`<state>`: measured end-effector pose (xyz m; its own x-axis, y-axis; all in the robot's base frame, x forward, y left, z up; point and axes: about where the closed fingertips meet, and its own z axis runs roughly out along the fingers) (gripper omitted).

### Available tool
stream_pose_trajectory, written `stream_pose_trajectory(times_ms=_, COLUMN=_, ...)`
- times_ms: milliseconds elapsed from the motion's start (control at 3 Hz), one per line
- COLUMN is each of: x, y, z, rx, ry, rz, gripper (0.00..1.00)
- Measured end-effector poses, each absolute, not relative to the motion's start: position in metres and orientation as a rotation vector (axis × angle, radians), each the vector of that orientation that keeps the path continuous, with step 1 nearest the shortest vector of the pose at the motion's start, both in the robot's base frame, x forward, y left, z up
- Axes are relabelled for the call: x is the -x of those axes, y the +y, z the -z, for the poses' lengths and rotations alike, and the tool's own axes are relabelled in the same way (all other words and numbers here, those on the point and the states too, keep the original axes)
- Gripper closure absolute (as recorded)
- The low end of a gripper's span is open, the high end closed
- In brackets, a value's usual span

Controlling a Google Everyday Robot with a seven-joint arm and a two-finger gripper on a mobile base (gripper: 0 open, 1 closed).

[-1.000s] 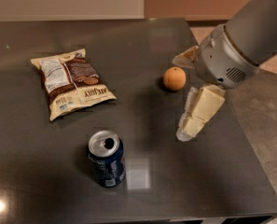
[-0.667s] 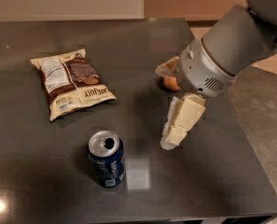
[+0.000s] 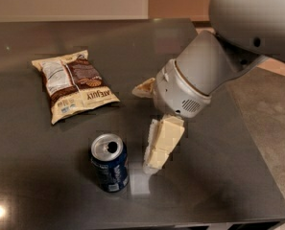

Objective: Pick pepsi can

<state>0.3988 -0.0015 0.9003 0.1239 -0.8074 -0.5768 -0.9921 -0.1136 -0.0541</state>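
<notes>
Nothing of the pick itself is done yet. The gripper [image 3: 144,128] hangs just to the right of the pepsi can [image 3: 109,163] and holds nothing. Its two pale fingers are spread wide. The lower finger [image 3: 162,143] points down at the table just beside the can's right flank, with a narrow strip of dark surface between them. The other finger [image 3: 144,87] sticks out higher up, behind the can and well above it. The can is not between them and neither finger touches it.

The round grey wrist [image 3: 185,87] sits above and to the right of the can, and the bulky arm climbs away from there to the upper right.

The can stands upright on the dark table [image 3: 219,176], silver top and open pull-tab hole facing up, near the front edge. A chip bag [image 3: 74,85] lies flat behind the can and to its left, well apart from it.

As I judge it, the approach is mostly made. What is left is to bring the fingers to either side of the can, close them on it and lift.

Compared with the frame just before, the gripper has moved closer to the can, narrowing the gap on its right. The arm fills more of the view, and its wrist now hides the orange that showed behind the can to the right. Can and chip bag lie as they did.
</notes>
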Motion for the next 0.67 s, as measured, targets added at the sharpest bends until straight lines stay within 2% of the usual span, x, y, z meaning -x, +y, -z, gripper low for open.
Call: stream_pose_trajectory(times_ms=667, x=-0.328, y=-0.035, z=-0.852, rx=2.087, ry=1.638, rz=-0.666, gripper=0.0)
